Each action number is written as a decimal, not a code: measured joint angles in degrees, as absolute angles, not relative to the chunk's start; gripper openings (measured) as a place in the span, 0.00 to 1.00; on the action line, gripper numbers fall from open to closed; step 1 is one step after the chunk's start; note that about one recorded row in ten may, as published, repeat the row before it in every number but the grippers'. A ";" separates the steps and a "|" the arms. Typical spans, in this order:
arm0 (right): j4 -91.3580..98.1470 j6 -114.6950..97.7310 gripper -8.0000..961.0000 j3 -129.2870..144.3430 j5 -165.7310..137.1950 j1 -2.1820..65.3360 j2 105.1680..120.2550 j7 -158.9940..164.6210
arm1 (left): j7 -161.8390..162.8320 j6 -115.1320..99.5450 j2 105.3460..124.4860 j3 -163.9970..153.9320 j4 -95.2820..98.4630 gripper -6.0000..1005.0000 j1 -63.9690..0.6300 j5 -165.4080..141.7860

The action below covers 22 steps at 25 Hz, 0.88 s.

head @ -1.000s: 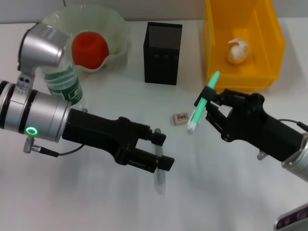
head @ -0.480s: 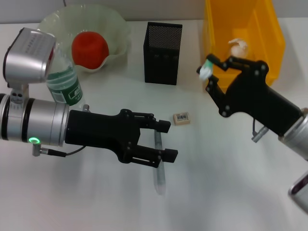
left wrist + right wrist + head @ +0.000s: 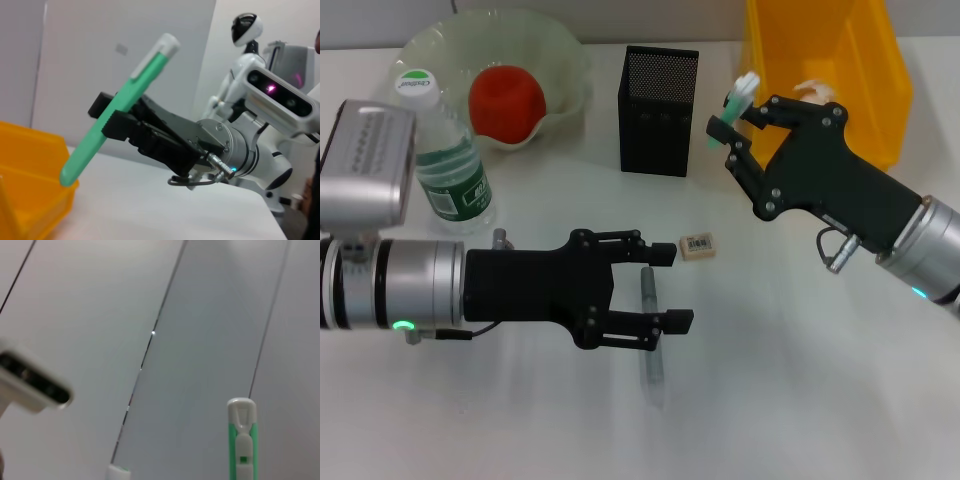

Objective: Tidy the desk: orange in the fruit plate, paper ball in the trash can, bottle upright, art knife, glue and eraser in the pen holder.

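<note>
Far left: bottle (image 3: 448, 160) is upright now beside the fruit plate (image 3: 565, 60), cap in plain sight since the L arm's elbow dropped clear of it. Orange (image 3: 506, 103) sits in the plate, so those two jobs look done.

L gripper (image 3: 662, 287) has slid fwd over the table, fingers spread wide, nothing in them. The grey pen-like stick, prob the glue (image 3: 651, 335), lies between them, pointing away under the lower finger. Looks like it's lining up to close on it. Not gripped yet.

Centre: eraser (image 3: 697, 246) lies flat on the table just past the L fingertips, untouched. Pen holder (image 3: 659, 97) stands behind it; can't see inside.

R side, big change: R gripper (image 3: 730, 140) has swung up and across from over the table, pinching the green art knife (image 3: 733, 112) mid-body. Knife is tilted, just R of the holder's rim, not over the opening yet. L wrist cam confirms the clamp. Next, I'd judge: shift L over the mesh and drop.

Far R: paper ball (image 3: 812, 91) lies in the trash can (image 3: 880, 70), half hidden by the R arm.
</note>
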<state>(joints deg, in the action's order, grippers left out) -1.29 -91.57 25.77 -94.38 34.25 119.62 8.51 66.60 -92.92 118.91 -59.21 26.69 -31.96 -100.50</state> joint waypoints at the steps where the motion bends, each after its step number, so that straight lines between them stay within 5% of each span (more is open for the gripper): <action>1: -1.17 -91.23 0.19 25.77 -94.38 34.60 119.62 11.96 | 64.95 -92.67 118.95 -59.19 25.98 0.78 -31.56 -99.63; 22: 2.09 -81.29 0.19 32.07 -95.19 37.17 119.66 36.49 | 48.87 -88.51 119.01 -58.94 18.07 0.78 -27.98 -89.49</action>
